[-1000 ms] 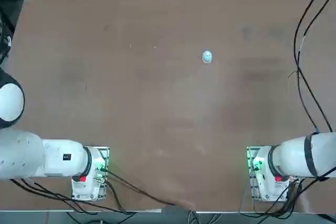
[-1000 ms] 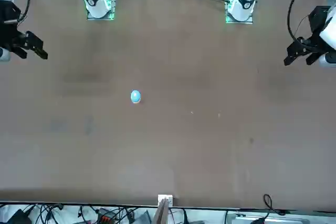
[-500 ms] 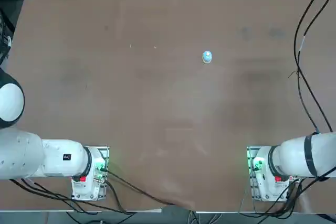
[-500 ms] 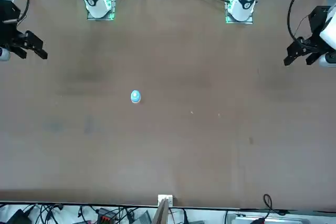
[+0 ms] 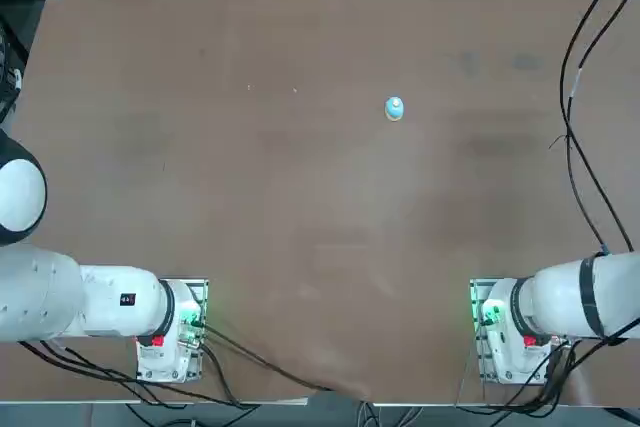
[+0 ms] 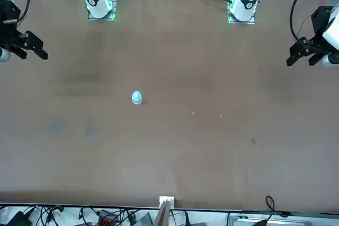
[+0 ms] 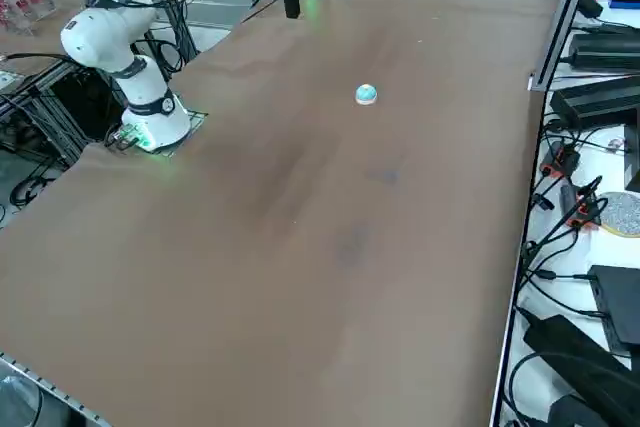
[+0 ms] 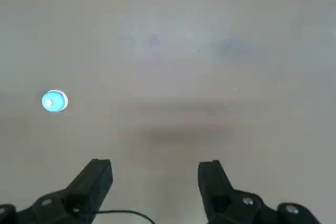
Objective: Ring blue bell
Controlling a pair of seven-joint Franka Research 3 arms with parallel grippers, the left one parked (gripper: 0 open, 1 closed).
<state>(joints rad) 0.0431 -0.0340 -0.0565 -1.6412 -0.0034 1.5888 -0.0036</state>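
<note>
One brown worktop fills my views, cables and gear along its edges. My right gripper hangs high above it, jaws wide apart and empty. The blue bell sits alone toward the far edge.

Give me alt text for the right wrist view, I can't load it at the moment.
A tiny blue bell with a pale top button sits alone on the bare brown table, well off to one side of the right gripper. The gripper hangs high above the table with its two dark jaws open and nothing between them.
</note>
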